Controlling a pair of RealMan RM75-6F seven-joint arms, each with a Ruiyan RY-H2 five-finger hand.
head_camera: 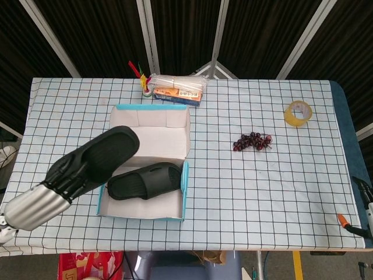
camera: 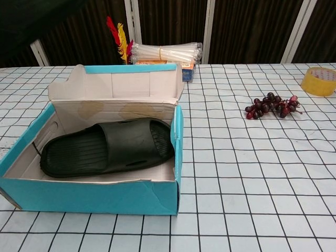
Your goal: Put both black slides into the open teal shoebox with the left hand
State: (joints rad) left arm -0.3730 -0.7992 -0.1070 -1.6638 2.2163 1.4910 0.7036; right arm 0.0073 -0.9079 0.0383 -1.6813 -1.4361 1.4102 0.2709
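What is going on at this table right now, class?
The robot's left hand holds a black slide raised near the left edge of the open teal shoebox. The other black slide already lies inside the box. So one slide is packed and the second is not yet in. The right hand is only just visible at the table's right edge, away from the box. Grapes and a tape roll lie untouched further right.

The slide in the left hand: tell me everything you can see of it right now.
The held slide is black, looks like moulded rubber or foam, with a ribbed surface facing the head camera. The left hand grips its near end; the far end points up and right, above the left part of the open teal shoebox. It looks lifted, apart from the other slide lying in the box.
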